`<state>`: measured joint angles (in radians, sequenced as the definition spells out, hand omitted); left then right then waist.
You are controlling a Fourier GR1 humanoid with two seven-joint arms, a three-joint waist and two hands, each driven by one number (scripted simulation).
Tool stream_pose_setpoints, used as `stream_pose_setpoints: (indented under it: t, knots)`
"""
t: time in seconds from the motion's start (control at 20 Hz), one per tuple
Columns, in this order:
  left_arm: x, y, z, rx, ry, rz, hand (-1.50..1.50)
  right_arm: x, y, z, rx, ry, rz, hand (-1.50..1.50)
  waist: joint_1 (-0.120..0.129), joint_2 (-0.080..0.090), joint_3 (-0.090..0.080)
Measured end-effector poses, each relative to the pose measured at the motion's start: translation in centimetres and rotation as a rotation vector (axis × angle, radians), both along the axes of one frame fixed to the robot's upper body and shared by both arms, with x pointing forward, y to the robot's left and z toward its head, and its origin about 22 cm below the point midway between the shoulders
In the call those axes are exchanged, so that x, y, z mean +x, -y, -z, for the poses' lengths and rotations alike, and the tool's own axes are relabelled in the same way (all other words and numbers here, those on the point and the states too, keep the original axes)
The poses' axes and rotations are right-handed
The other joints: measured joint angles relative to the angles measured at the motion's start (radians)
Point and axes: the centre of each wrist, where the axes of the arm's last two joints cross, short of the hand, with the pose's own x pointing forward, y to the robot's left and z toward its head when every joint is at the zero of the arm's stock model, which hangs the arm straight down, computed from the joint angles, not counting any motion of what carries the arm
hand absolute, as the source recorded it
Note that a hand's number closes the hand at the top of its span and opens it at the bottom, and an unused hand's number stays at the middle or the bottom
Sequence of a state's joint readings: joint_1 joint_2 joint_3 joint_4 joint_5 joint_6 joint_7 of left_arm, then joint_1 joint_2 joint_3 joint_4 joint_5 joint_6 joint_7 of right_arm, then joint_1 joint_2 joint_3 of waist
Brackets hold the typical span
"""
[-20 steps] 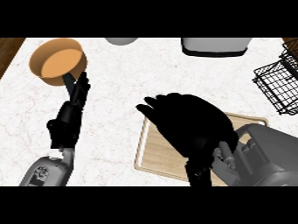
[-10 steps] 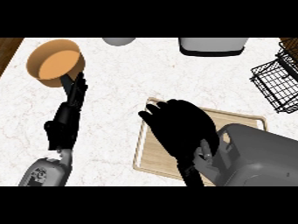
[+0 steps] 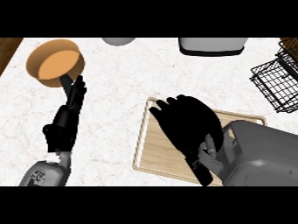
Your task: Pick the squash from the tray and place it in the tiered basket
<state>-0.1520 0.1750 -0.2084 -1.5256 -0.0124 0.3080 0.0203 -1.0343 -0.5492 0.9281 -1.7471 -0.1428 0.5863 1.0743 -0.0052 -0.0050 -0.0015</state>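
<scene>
Tray [image 3: 152, 153] beneath right hand [image 3: 188, 124], fingers [image 3: 160, 112] outstretched, palm down

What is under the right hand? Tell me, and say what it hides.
The wooden tray lies under the right hand, bare wood showing left of it and below it. No squash is visible; whatever sits beneath the palm is covered.
</scene>
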Motion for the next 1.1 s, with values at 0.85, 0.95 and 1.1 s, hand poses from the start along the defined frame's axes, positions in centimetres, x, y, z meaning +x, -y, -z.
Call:
stream_pose_setpoints:
  t: [0.85, 0.95, 1.1]
  knots:
    - [-0.1, 0.4, -0.4, -0.002, 0.001, -0.001, 0.0, -0.3, 0.1, 3.5, -0.145, 0.099, -0.055, -1.5, 0.005, 0.002, 0.001]
    - [-0.1, 0.1, -0.4, 0.002, 0.004, -0.002, 0.0, 0.3, 0.5, 3.8, -0.157, 0.108, -0.029, -1.5, 0.005, 0.003, 0.001]
    - [-0.1, 0.2, -0.7, 0.002, 0.002, -0.004, 0.0, 0.7, 1.6, 4.7, -0.172, 0.105, -0.002, -1.5, 0.005, 0.003, 0.001]
